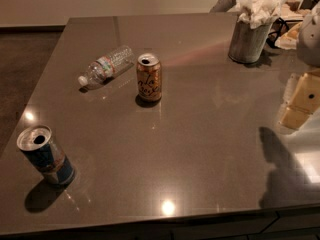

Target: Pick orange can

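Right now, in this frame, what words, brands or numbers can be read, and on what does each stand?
No text reads clearly enough to quote.
orange can: dark cursive lettering, too blurred to read.
clear plastic bottle: coloured label, print too small to read.
blue-and-silver can: no readable marking.
gripper, at the right edge away from the cans: no visible text.

The claw (301, 101) sits at the 3 o'clock edge of the view, a pale yellow-cream block with a small dark spot on its face, tilted so its lower end points toward 7 o'clock. Above it, at about 2 o'clock, a pale grey part of the arm (311, 34) is cut off by the frame.
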`<action>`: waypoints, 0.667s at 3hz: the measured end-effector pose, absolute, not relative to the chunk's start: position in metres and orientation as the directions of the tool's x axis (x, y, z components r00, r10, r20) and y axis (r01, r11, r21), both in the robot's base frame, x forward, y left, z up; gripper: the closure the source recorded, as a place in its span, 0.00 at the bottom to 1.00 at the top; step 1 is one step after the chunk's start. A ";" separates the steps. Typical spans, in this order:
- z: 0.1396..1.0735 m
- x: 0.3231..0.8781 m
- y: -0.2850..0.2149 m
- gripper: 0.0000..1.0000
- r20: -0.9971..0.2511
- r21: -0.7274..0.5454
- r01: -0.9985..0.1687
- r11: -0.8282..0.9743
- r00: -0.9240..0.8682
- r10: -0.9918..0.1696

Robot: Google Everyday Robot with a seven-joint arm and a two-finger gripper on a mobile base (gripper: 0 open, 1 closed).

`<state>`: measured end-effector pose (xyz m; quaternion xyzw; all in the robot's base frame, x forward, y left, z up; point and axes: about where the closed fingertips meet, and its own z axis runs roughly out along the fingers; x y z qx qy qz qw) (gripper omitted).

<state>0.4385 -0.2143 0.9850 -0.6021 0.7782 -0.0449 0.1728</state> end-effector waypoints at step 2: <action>0.986 0.449 -0.198 0.00 -0.268 -0.280 -0.927 0.250 -0.174 -0.948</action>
